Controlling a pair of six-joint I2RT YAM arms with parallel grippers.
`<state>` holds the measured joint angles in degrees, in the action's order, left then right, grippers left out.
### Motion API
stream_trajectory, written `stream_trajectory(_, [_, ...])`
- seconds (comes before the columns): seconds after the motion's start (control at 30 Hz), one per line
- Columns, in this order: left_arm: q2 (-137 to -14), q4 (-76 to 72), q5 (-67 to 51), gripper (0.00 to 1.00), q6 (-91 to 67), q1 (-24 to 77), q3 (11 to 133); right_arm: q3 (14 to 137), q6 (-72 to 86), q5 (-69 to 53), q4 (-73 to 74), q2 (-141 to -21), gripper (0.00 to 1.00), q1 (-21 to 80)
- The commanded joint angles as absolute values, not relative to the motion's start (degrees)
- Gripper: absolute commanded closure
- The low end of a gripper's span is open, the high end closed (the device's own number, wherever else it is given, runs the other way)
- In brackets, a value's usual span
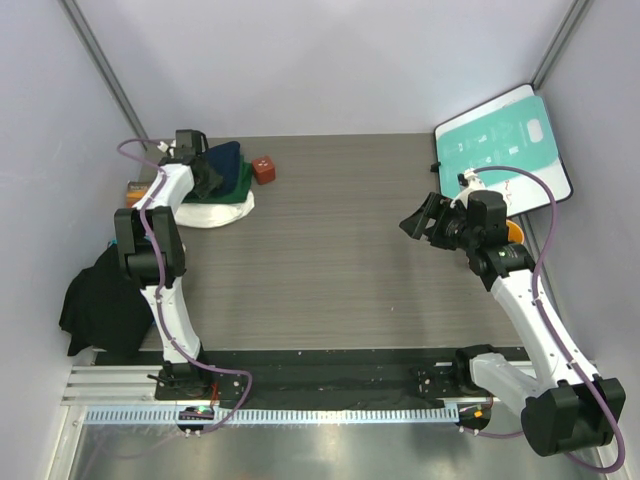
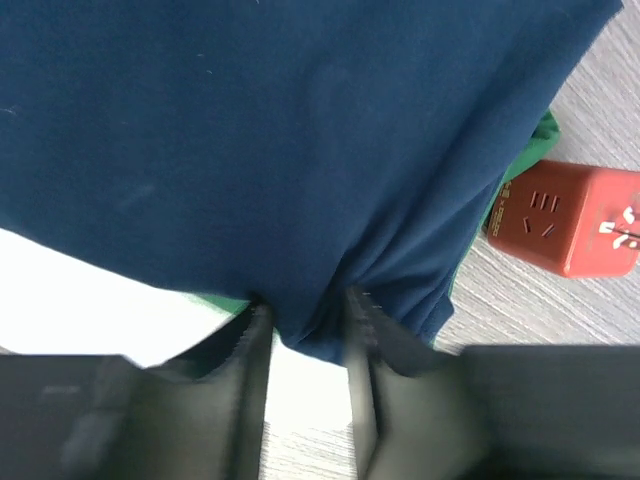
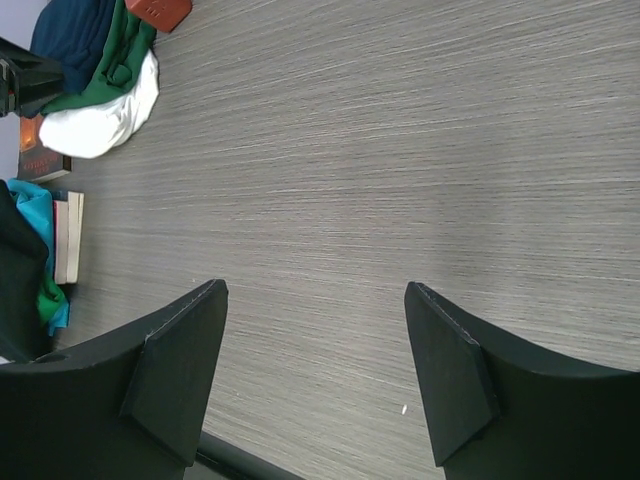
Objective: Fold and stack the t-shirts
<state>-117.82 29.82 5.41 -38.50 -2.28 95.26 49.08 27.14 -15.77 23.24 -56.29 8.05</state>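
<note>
Pickup is the step in hand, by my reading. At the far left corner of the bench [image 1: 330,260] the three shirts lie in one heap: navy t-shirt [image 2: 300,130] on top, green t-shirt [image 1: 243,182] under it, white t-shirt [image 1: 212,213] at the bottom, with a red cube [image 2: 570,220] just beside them on the right. The left fingers [image 2: 240,360] are clenched on a pucker of navy cloth at its near edge (only the navy, as far as the wrist view shows). The right fingers [image 3: 180,370] are spread wide with nothing between them, hovering over the bench on the right, well apart from the heap. Next, I judge, the left arm should lift the navy shirt and draw it toward the middle, slowly enough that the green one does not drag along.
</note>
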Motion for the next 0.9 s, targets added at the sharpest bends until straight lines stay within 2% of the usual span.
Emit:
stream_trajectory(0.0, [-116.1,28.5,8.3,0.81,-36.8,-2.6,95.5,49.1,26.6,-15.7,22.6,-56.3,0.23,8.2])
stream_trajectory(0.03, [-116.0,28.3,8.3,0.91,-36.7,-2.6,95.5,49.1,26.7,-15.7,22.5,-56.3,0.23,8.2])
stream_trajectory(0.1, [-115.8,28.5,8.3,1.00,-36.5,-2.6,96.0,49.0,26.6,-15.7,22.4,-56.0,0.23,8.2])
stream_trajectory(0.33, [-110.1,29.0,11.3,1.00,-33.8,-2.7,99.0,47.9,26.5,-15.8,22.4,-55.1,0.23,8.2])
stream_trajectory(0.53, [-104.9,32.5,11.3,1.00,-30.6,-2.7,109.1,46.8,26.9,-16.1,21.6,-55.3,0.23,8.2])
stream_trajectory(0.67, [-101.2,34.9,3.2,1.00,-30.0,-2.6,113.8,45.9,27.4,-16.4,20.6,-55.5,0.23,8.2])
stream_trajectory(0.8, [-96.0,37.8,-4.2,1.00,-29.4,-0.6,113.0,44.4,28.4,-17.0,19.1,-55.9,0.23,8.2])
stream_trajectory(0.87, [-92.5,39.4,-5.9,1.00,-28.7,3.5,110.1,44.1,28.6,-17.1,18.2,-56.6,0.23,8.2])
